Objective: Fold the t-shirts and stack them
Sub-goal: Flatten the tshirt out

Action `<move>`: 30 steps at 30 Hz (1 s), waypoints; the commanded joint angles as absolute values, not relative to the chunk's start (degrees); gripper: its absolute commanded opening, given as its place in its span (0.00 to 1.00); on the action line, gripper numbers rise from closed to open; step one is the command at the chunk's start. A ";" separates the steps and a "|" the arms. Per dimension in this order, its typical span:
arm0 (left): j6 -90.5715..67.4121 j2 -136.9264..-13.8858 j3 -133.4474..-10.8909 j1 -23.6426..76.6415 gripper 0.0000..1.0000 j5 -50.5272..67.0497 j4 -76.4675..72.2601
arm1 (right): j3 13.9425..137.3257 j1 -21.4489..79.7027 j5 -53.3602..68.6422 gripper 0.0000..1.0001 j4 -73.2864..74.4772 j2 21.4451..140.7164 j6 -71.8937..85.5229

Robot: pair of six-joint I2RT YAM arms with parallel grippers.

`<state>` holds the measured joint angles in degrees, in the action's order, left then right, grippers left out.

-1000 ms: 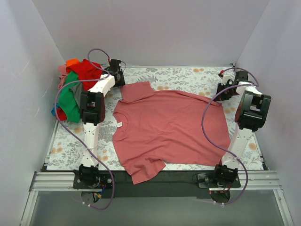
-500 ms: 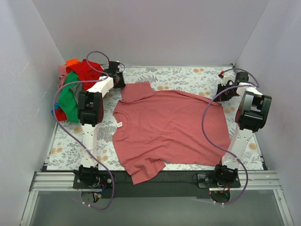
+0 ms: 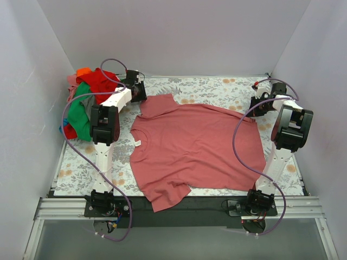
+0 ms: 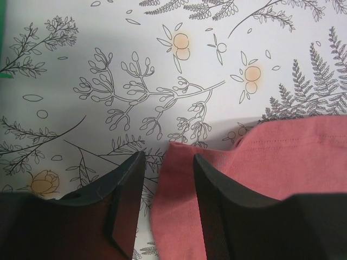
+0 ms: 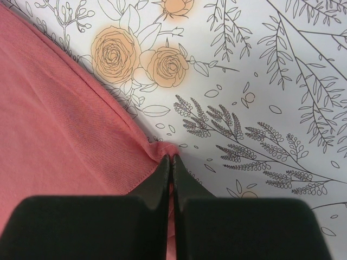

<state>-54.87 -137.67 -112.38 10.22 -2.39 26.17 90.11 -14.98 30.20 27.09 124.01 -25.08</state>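
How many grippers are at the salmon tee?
2. The left gripper is open, straddling the far-left sleeve edge of the salmon tee; the right gripper is shut, pinching its far-right hem corner.

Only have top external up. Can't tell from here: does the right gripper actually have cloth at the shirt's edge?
Observer: Yes. The right wrist view shows the right gripper shut, with the edge of the salmon t-shirt bunched between its tips.
Operator: Left one?
Observer: The left gripper is open. The sleeve corner lies between its fingers, not pinched.
Operator: Anything else under it?
Observer: Only the floral table cover, plus a sliver of green cloth at the frame's left edge.
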 commanded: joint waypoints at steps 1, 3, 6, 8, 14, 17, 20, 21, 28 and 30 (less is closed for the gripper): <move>-55.90 -134.39 -113.03 9.84 0.40 -2.55 31.38 | 88.33 -14.77 27.95 0.01 31.73 124.54 -25.75; -56.16 -134.21 -113.64 9.76 0.40 -3.16 31.46 | 88.33 -14.77 27.95 0.01 31.64 124.54 -25.75; -55.90 -134.21 -114.60 9.75 0.40 -3.78 31.64 | 88.42 -14.76 28.04 0.01 31.73 124.54 -25.75; -55.64 -134.12 -114.87 9.75 0.40 -4.13 31.82 | 88.50 -14.77 27.95 0.01 31.73 124.63 -25.66; -54.85 -133.24 -114.52 9.75 0.40 -5.54 31.20 | 88.68 -14.33 27.95 0.01 31.73 124.89 -25.66; -54.32 -132.63 -114.61 9.76 0.40 -4.49 30.32 | 88.77 -14.24 27.95 0.01 31.73 124.98 -25.58; -53.97 -132.80 -115.66 9.76 0.40 -4.13 30.41 | 88.86 -14.15 28.04 0.01 31.73 125.07 -25.49; -53.96 -132.89 -115.84 9.76 0.41 -4.04 30.50 | 88.86 -14.24 28.04 0.01 31.73 124.98 -25.49; -54.49 -133.77 -116.37 9.75 0.41 -4.66 31.20 | 88.86 -14.15 27.95 0.01 31.73 125.24 -25.49; -54.67 -133.77 -116.72 9.76 0.41 -5.27 31.20 | 88.86 -14.06 27.95 0.01 31.82 125.33 -25.58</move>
